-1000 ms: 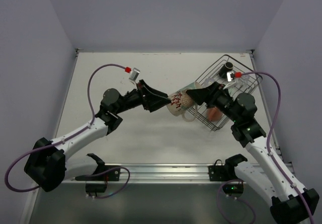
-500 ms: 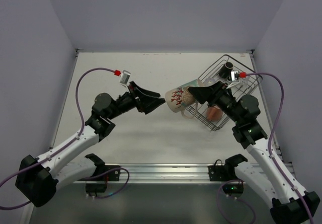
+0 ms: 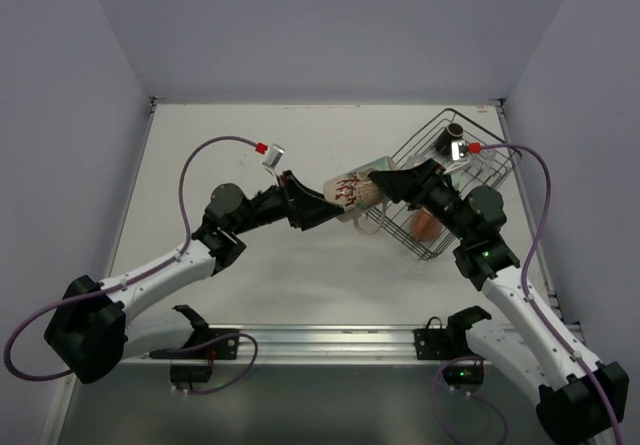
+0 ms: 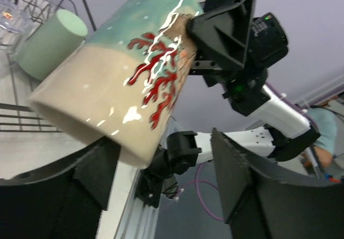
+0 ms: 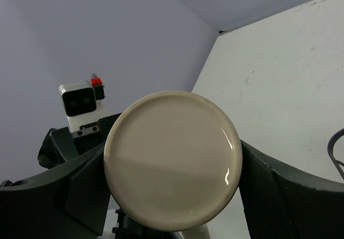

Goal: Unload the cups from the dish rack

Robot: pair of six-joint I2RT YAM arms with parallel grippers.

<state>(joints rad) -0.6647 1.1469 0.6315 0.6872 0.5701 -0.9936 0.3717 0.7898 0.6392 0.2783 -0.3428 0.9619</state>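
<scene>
White table [image 3: 250, 265], no cups set down yet. Right gripper [image 3: 385, 183] clamps large beige mug [image 3: 352, 197] aloft, left gripper [image 3: 325, 208] jaws spread around it. Pinkish cup [image 3: 425, 225] and others wait in dish rack [image 3: 484, 133] at 2 o'clock.

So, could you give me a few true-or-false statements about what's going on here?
1. The right hand holds the large beige mug. True.
2. The mug stands on the table. False: it hangs above the table, tipped on its side.
3. The left hand is open around the mug's rim. True.
4. The dish rack is empty. False: a pinkish cup sits in the dish rack.
</scene>
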